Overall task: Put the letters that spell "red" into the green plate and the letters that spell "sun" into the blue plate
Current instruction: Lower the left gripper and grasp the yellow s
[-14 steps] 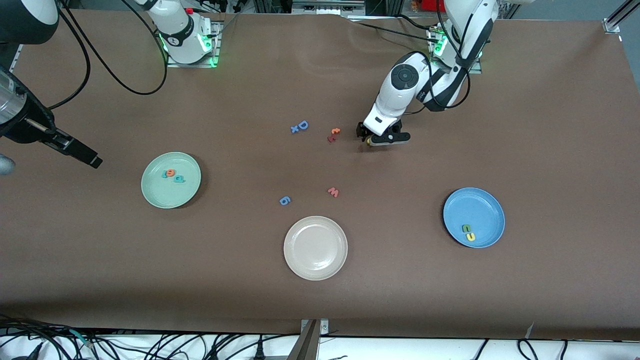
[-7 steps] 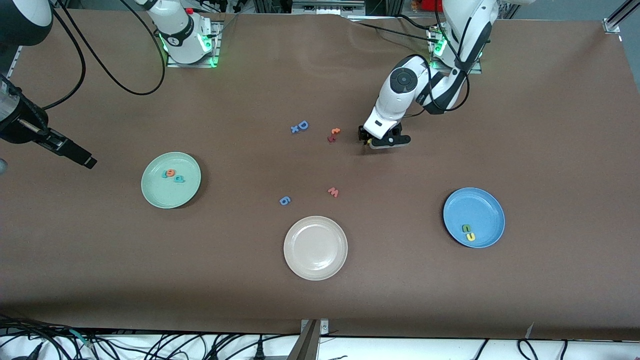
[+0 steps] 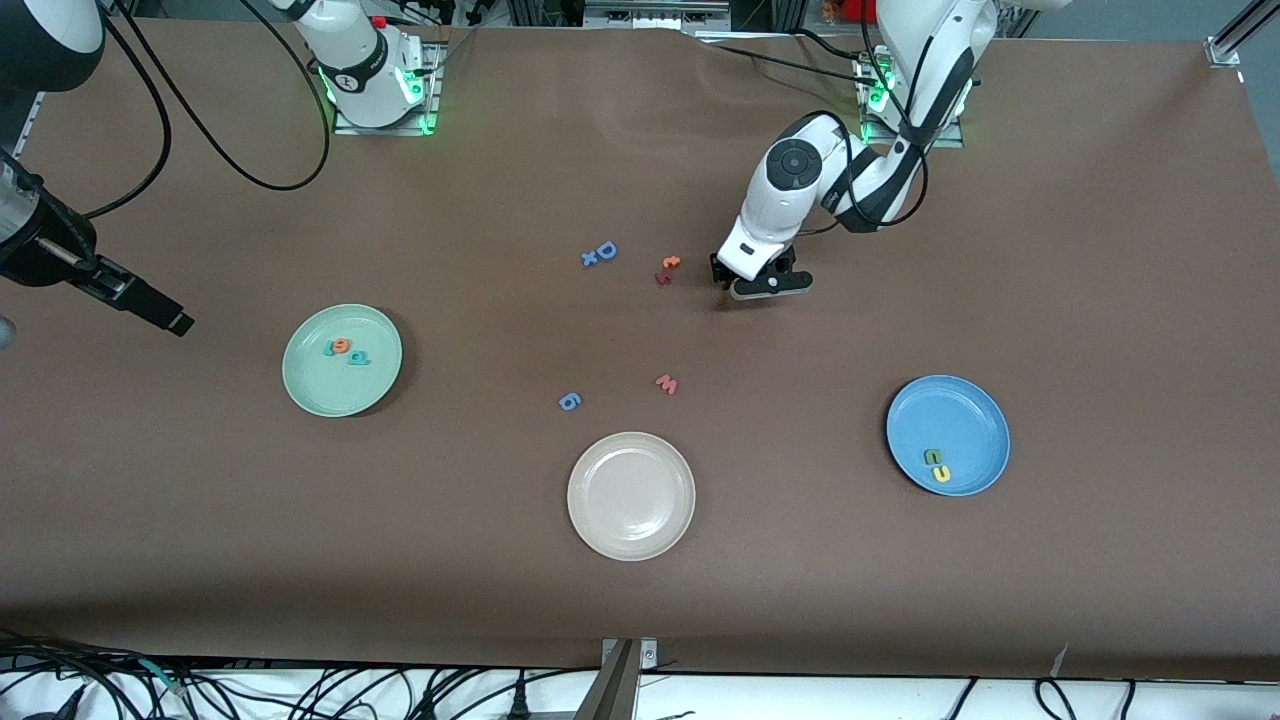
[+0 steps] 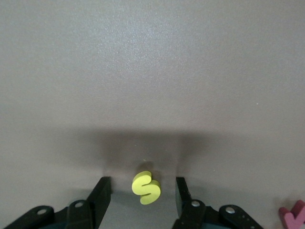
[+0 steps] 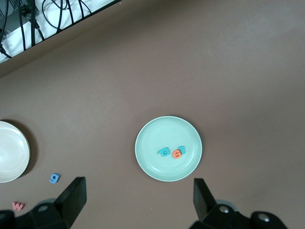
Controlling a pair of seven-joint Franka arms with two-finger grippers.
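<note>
Brown table cover [image 3: 1100, 250] runs wide and bare along the front edge and toward both ends, with open room around each plate.

Left gripper [image 3: 752, 283] sits low at mid-table, toward the edge where the arm bases stand. Its jaws are part open, one finger [image 4: 100, 195] on each side of the yellow s [image 4: 146, 187], with a gap showing on both sides; no contact seen. The s lies flat on the cover, long axis running roughly along the fingers, slightly tilted. It looks thick, foam-like, bright yellow.

Blue plate [image 3: 975, 400] sits toward the left arm's end, holding a green n [image 3: 932, 456] and yellow u [image 3: 939, 473], touching. Green plate [image 3: 310, 385] sits toward the right arm's end, holding teal r [image 3: 329, 349], orange e [image 3: 341, 345] and teal d [image 3: 358, 357] in a close row.

Right gripper [image 5: 138, 198] waits high over the right arm's end of the table, jaws wide apart, holding nothing.
</note>
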